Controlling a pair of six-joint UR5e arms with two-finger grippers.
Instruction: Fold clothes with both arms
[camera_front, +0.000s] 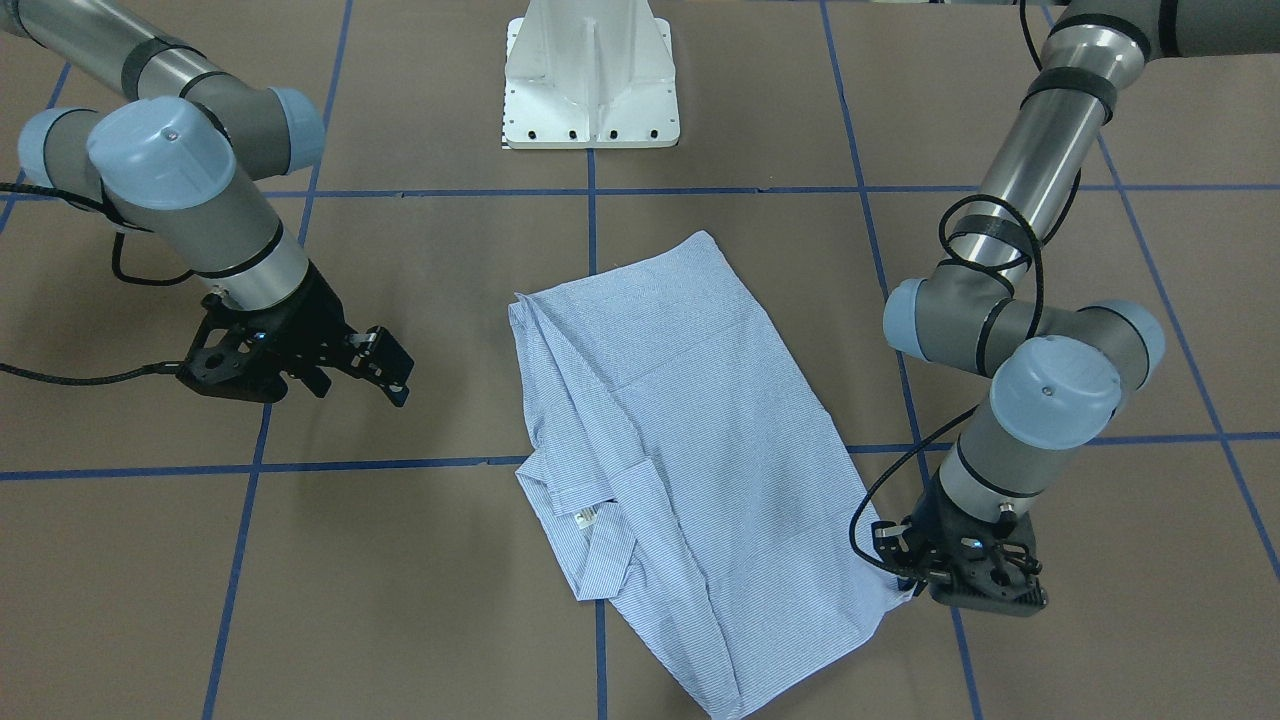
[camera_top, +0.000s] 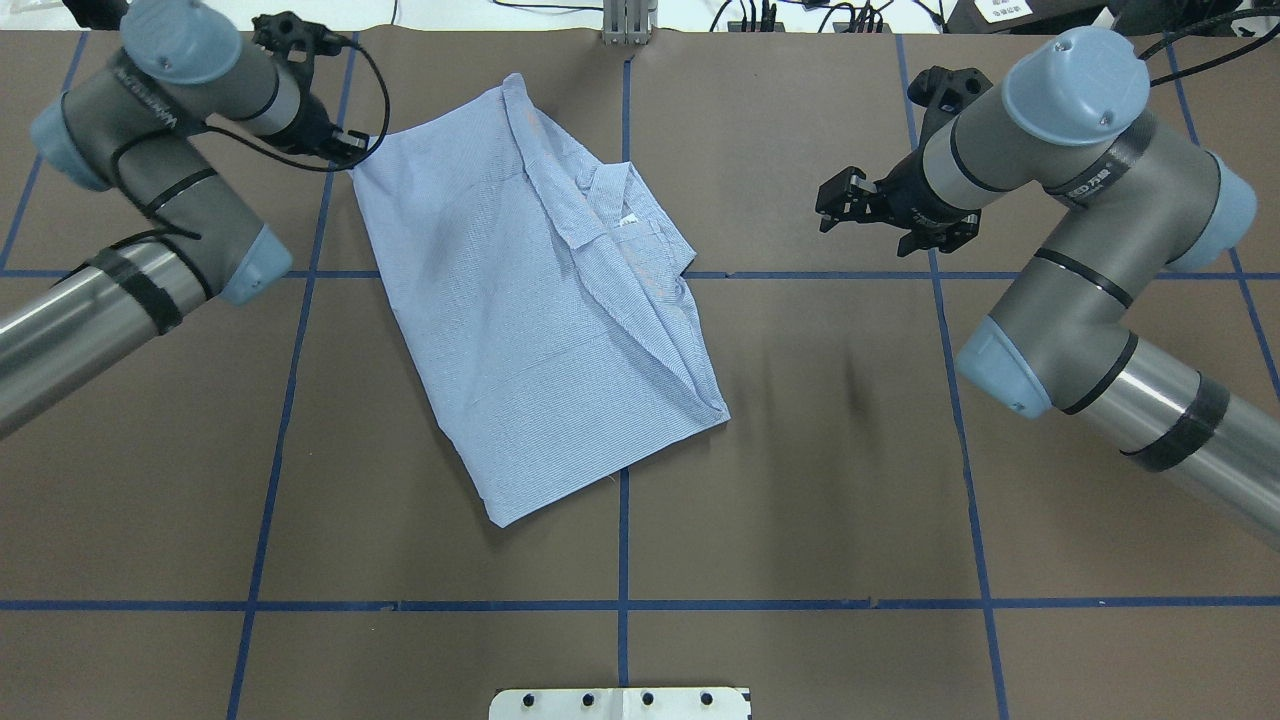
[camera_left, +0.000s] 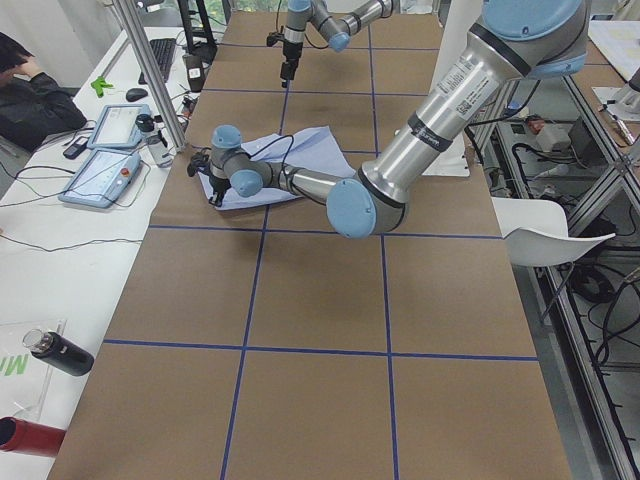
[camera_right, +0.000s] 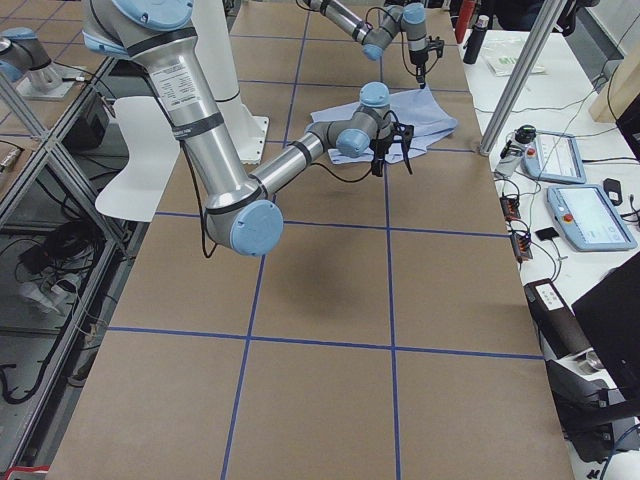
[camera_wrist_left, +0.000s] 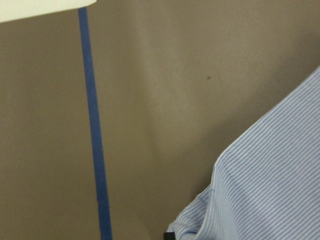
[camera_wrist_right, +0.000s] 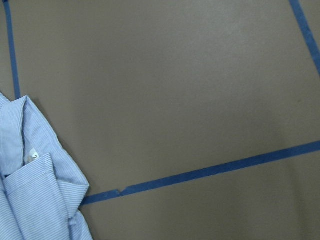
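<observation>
Brown tabletop (camera_top: 800, 480) marked into squares with blue tape. A folded striped shirt (camera_top: 520, 330) lies flat near the middle, its collar and small white label showing along one edge. The left hand (camera_top: 350, 152) is low at the shirt's corner opposite the collar side, fingers closed and pinching the cloth. The right hand (camera_top: 827, 210) hovers well apart from the shirt on its collar side, fingers spread, holding nothing. A white pedestal (camera_front: 590, 80) stands beyond the shirt's hem.

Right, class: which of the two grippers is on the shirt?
The left gripper, at the front view's right: it grips the shirt by a corner. The right gripper hangs open, apart from the cloth.
</observation>
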